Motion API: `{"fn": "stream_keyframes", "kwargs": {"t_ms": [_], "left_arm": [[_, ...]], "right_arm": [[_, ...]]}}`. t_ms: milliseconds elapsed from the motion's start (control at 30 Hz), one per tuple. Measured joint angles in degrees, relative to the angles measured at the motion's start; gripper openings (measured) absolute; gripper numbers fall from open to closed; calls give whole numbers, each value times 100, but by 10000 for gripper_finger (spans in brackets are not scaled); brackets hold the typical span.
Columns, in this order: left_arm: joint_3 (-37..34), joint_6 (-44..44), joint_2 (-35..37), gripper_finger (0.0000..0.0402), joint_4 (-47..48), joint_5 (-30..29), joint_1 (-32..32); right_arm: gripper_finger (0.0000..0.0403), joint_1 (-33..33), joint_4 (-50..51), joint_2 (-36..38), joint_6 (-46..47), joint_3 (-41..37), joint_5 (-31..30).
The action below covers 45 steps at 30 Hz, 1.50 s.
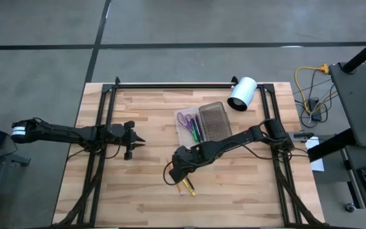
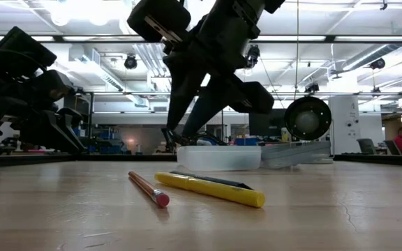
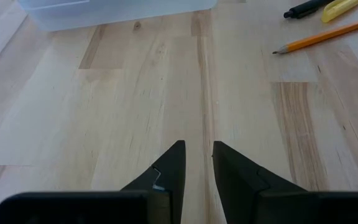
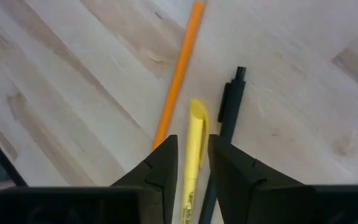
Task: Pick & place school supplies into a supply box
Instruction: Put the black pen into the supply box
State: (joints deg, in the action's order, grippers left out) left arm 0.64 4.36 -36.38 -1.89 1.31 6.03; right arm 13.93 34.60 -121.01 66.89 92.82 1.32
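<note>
Right gripper (image 1: 182, 180) low over the worktop (image 1: 246, 191) near its front middle, jaws parted a little and held above the yellow highlighter (image 4: 195, 149), not yet around it. Highlighter lies flat on the wood. Just beside it on one side, an orange pencil (image 4: 180, 78); on the other, a dark pen (image 4: 229, 109), all three roughly parallel and close together. In the low view the pencil, pink eraser end forward, lies to the left of the highlighter, with the pen tucked behind it. Supply box (image 1: 202, 123) sits open behind these, toward the worktop's middle: whitish tray holding purple-handled scissors (image 1: 185, 118) and a few pens, grey ribbed lid half to its right. White cylinder (image 1: 242, 93) lies on its side near the back right corner, well apart from the box. Left gripper (image 1: 138, 140) waits over bare wood at left, jaws slightly parted and gripping nothing, near the box's corner. A person in red sits far off in the room.
</note>
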Motion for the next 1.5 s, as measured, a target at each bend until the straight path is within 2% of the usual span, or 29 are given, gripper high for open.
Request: {"fn": "stream_keyframes", "kwargs": {"t_ms": [167, 400, 800, 1033, 1300, 1500], "left_arm": [[0, 0, 0, 66, 0, 0, 1], [0, 0, 1, 66, 0, 1, 0], [0, 0, 2, 67, -2, 1, 0], [0, 0, 2, 67, 0, 1, 1], [0, 0, 2, 67, -2, -1, 0], [0, 0, 2, 66, -1, -1, 1]], "right_arm": [[84, 15, -110, 4, -131, 0, -299], [73, 62, -91, -6, -260, -17, -295], [68, 38, 19, -575, -563, -23, -140], [63, -67, 288, -638, -534, 7, 40], [62, -98, 1210, -634, -1188, 13, 19], [62, -107, 1448, -638, -1322, -2, -330]]}}
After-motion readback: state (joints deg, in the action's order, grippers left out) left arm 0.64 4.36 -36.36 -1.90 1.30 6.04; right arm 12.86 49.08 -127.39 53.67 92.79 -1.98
